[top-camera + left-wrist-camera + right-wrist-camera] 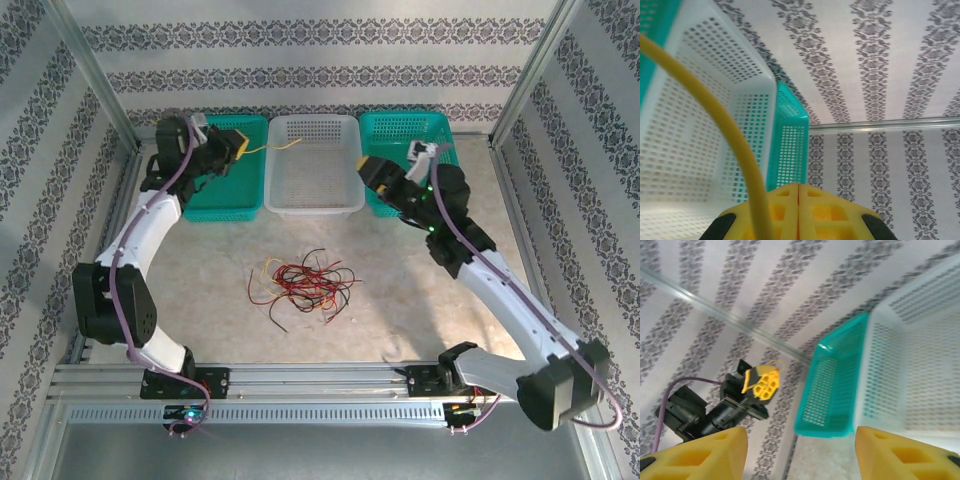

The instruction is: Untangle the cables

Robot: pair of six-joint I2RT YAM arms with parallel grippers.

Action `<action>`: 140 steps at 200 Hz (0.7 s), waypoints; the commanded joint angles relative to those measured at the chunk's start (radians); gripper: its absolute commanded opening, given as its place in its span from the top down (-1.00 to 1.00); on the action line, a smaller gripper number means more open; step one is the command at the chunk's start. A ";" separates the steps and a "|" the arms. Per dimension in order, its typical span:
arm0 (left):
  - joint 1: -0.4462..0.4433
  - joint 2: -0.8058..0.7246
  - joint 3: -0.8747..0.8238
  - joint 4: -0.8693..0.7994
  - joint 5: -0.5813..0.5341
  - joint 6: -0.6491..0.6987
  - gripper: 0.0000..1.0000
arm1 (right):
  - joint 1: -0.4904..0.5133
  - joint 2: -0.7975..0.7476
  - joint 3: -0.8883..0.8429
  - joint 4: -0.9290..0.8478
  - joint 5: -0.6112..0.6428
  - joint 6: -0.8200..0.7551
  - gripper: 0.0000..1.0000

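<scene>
Two arms, bases bolted at the near edge. The first thing out on the table (pixel 205 300) is the tangle of cables (pixel 303 285). Red, black and yellow strands lie looped over one another mid-table, well apart from both grippers.

Farther out on my right, the right gripper (pixel 363 166) hangs at the junction of the white basket (pixel 315 205) and the right teal basket (pixel 392 135). Its yellow fingers (pixel 705 455) stand apart with nothing between them.

On my left, the left gripper (pixel 243 145) sits over the left teal basket (pixel 222 205). Its pads (pixel 832 212) are pressed together, pinching one yellow cable (pixel 278 147). That cable arcs away from the pads and across the white basket's left rim, with its free end in the air above the mesh.

The three baskets sit side by side along the far wall, with the white one in the middle.
</scene>
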 commanded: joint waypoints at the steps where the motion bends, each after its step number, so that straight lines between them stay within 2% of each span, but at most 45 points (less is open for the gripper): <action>1: 0.045 0.095 0.080 -0.220 0.173 0.221 1.00 | -0.066 -0.091 -0.065 -0.091 -0.070 -0.031 -0.17; 11: 0.051 0.143 0.159 -0.378 0.141 0.355 1.00 | -0.099 -0.122 -0.089 -0.112 -0.087 -0.033 -0.16; 27: 0.047 0.242 0.311 -0.642 0.028 0.549 1.00 | -0.129 -0.151 -0.110 -0.134 -0.102 -0.034 -0.07; 56: 0.046 0.433 0.597 -0.949 -0.092 0.743 1.00 | -0.146 -0.152 -0.101 -0.144 -0.109 -0.040 0.07; 114: 0.027 0.618 0.862 -1.134 -0.063 0.882 1.00 | -0.148 -0.097 -0.041 -0.145 -0.140 -0.058 0.14; 136: 0.035 0.642 0.908 -1.163 -0.125 0.911 1.00 | -0.149 -0.086 -0.029 -0.149 -0.151 -0.059 0.15; 140: 0.039 0.644 0.913 -1.163 -0.135 0.912 0.93 | -0.149 -0.085 -0.026 -0.149 -0.152 -0.057 0.15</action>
